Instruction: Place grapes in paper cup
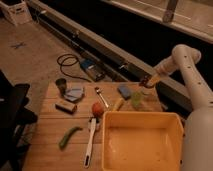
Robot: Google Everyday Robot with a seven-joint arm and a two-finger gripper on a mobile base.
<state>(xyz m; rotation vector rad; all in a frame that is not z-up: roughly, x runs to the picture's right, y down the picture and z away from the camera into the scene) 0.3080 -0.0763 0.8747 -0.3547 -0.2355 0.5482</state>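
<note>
White tubular arm point(186, 65), rounded joints, dark gripper point(145, 81) at table's far edge.
</note>
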